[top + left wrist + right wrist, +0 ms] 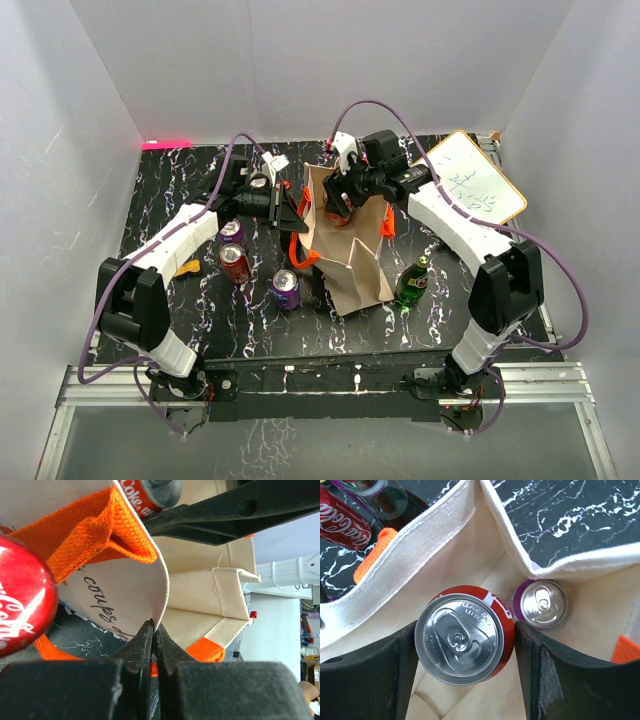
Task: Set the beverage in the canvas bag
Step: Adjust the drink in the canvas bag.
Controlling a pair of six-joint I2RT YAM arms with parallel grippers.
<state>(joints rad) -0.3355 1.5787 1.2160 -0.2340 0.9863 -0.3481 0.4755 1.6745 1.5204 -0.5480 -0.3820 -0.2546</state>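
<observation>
1. Placing step: my right pincer (465,655) grips the red can (457,630) inside the bag (350,265) mouth, above a purple can (541,603) lying deeper in the bag.
2. My left pincer (152,630) is clamped on the bag's rim.
3. Next, I judge: lower, then release.

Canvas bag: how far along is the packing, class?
Done: one purple can sits inside the canvas bag. In hand: left claw pinches the bag's rim; right claw holds a red can at the opening. Left: three cans, a green bottle and a dark cola bottle on the table.
</observation>
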